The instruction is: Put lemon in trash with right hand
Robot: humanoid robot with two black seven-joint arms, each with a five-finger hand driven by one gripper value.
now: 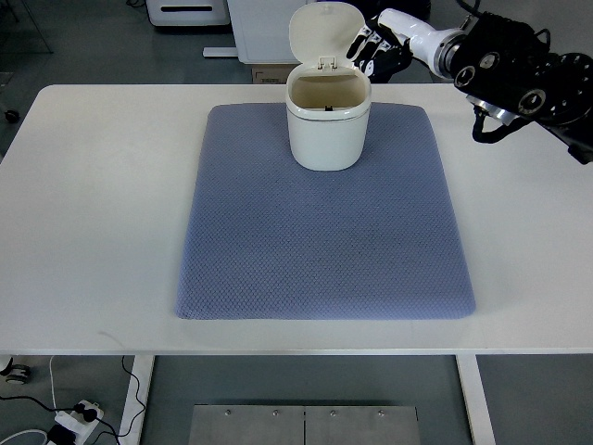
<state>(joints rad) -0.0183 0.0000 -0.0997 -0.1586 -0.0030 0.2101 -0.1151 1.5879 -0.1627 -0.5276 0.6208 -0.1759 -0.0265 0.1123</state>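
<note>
A cream trash bin [327,130] stands upright at the far middle of the blue-grey mat [324,232], its lid [324,32] flipped up and back. My right hand [372,51] reaches in from the upper right and hovers just right of the raised lid, above the bin's far rim. Its dark fingers [363,44] are spread loosely and hold nothing that I can see. No lemon shows anywhere on the mat or table. The part of the bin's inside that I can see looks pale and bare. My left arm is out of view.
The mat lies on a white table [93,204]. The black forearm [523,69] crosses the table's far right corner. Beyond the far edge stand white cabinets [250,23] and a cardboard box [269,74]. Cables and a power strip [69,422] lie on the floor at bottom left.
</note>
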